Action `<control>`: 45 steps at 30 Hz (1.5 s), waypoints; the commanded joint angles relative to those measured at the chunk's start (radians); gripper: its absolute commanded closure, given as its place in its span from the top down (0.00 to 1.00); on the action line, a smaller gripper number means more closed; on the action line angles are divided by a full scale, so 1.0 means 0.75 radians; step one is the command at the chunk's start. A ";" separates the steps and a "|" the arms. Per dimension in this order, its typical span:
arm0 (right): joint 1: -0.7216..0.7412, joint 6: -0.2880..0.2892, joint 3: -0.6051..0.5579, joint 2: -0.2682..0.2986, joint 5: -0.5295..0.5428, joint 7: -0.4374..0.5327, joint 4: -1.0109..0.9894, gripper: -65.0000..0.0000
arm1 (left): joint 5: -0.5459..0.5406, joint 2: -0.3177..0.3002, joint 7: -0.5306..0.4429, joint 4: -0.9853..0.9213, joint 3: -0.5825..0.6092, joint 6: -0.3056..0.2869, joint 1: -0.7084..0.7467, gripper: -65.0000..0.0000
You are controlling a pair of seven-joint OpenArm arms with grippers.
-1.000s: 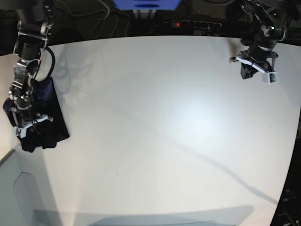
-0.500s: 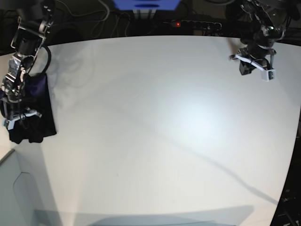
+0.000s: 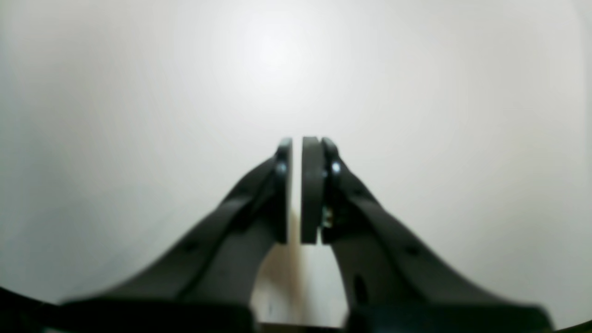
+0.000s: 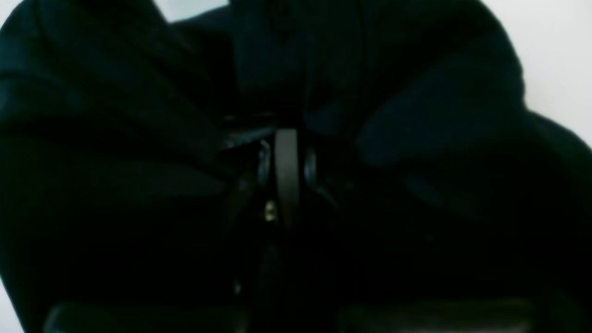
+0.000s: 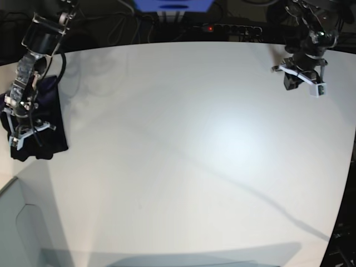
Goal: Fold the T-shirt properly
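white table (image 5: 183, 167), power strip (image 5: 231, 28)

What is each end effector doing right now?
Left end effector: closed, holding nothing, above the table.
Right end effector: closed on the T-shirt.

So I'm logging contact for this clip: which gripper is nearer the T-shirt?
Right. The right gripper is shut on the bunched T-shirt at the table's edge; the left gripper, shut on nothing, hangs across the table.
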 commanded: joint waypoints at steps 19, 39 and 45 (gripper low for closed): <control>-0.087 0.005 0.121 -0.078 0.011 -0.020 0.725 0.00 | -0.019 -0.006 -0.026 0.189 -0.129 -0.003 -0.023 0.06; -0.881 0.015 0.389 -0.164 0.091 -0.014 0.895 0.00 | -0.017 0.051 -0.026 0.182 -0.393 -0.003 0.239 0.06; -1.022 0.197 0.389 -0.219 0.122 -0.014 0.872 0.00 | -0.002 0.043 -0.028 0.176 -0.282 -0.003 0.374 0.06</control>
